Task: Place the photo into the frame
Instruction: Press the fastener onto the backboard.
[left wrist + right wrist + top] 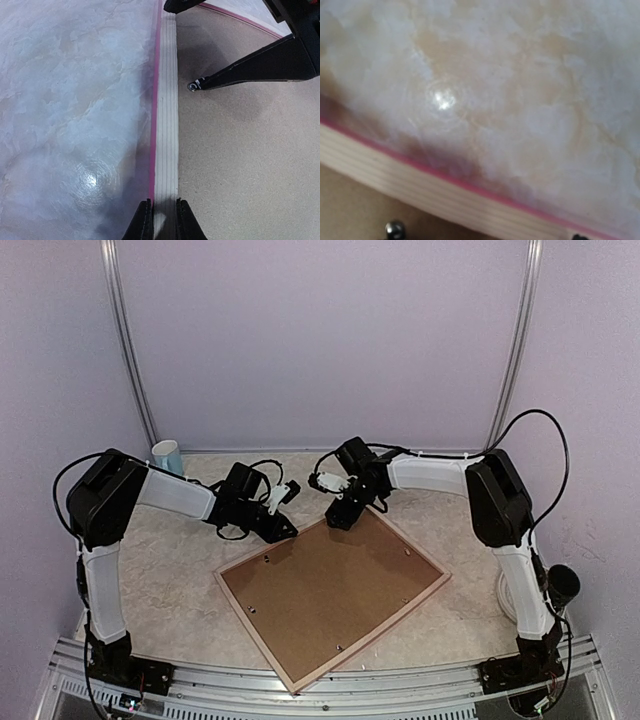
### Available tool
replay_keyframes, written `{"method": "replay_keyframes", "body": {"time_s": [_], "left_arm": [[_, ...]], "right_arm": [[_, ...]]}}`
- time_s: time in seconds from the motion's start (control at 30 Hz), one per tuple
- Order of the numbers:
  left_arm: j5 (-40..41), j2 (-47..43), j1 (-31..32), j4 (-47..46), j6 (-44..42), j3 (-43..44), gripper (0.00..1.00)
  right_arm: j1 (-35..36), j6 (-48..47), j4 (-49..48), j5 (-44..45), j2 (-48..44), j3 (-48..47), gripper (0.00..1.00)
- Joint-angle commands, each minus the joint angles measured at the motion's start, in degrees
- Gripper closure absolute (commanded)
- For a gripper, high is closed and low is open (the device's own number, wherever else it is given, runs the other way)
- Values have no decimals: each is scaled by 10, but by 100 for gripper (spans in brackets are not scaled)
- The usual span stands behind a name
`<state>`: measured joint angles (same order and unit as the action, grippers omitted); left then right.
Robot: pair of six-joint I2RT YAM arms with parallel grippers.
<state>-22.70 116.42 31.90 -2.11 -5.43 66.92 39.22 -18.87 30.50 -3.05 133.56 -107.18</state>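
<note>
The frame (pixel 252 627) lies face down on the marble table, pale wood back up, with a thin pink edge showing against the table. A brown backing board (pixel 330 585) fills it. The photo is hidden. My left gripper (pixel 285 530) is at the frame's far-left rail, and its jaws are shut on that pale rail (pixel 167 125) in the left wrist view (pixel 163 220). My right gripper (pixel 340 518) hangs over the frame's far corner. Its black fingers (pixel 250 65) stand apart, one tip on the board. The rail (pixel 420 185) crosses the right wrist view.
A pale blue cup (pixel 167 455) stands at the back left by the wall. A white round object (pixel 505 595) and a black cylinder (pixel 563 585) sit at the right, beside the right arm. Small metal tabs (pixel 339 647) dot the board's edges.
</note>
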Motion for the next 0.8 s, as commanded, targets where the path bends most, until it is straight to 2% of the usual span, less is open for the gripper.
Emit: {"method": "replay_keyframes", "body": {"time_s": [0.0,0.27,0.5,0.77], "left_arm": [[16,30,2,25,9,-10,97],[15,30,3,25,8,-10,97],[16,29,3,26,6,-10,97],[15,32,9,26,4,-6,98]], "right_arm": [[3,-6,16,54,35,-7,23],[3,-10,13,76,48,-22,31],[4,-20,11,93,51,-27,33],[4,-22,10,65,53,-34,35]]}}
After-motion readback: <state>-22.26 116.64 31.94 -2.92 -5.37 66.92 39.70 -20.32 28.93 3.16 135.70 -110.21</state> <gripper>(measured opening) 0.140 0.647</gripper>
